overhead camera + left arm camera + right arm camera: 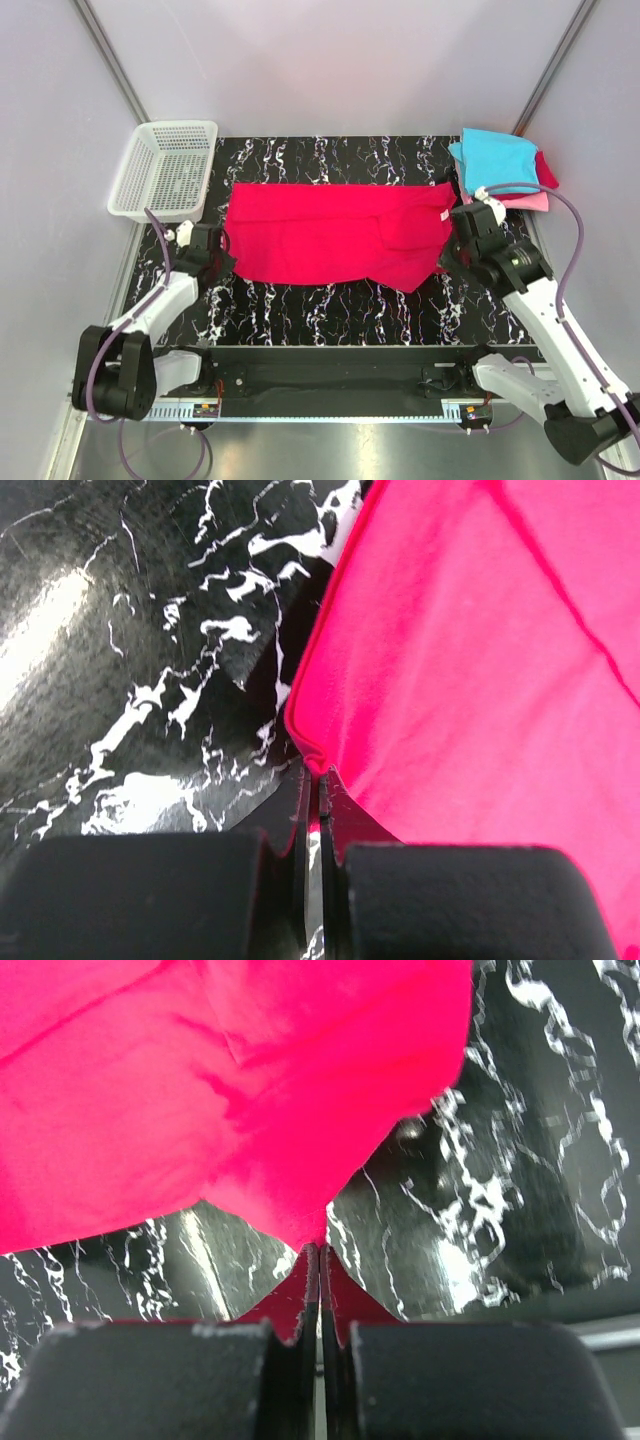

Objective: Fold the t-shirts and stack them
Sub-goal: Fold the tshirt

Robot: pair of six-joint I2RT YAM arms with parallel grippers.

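The crimson-red t-shirt lies partly folded across the middle of the black marble table, its white neck label at the right end. My left gripper is shut on its left edge, seen pinched in the left wrist view. My right gripper is shut on the shirt's right corner, pinched in the right wrist view. The shirt covers about half of the left wrist view and of the right wrist view. A stack of folded shirts, cyan over pink and dark red, lies at the back right.
A white plastic mesh basket stands at the back left corner of the table. Grey walls close in the left, right and back sides. The arm bases sit on a rail at the near edge.
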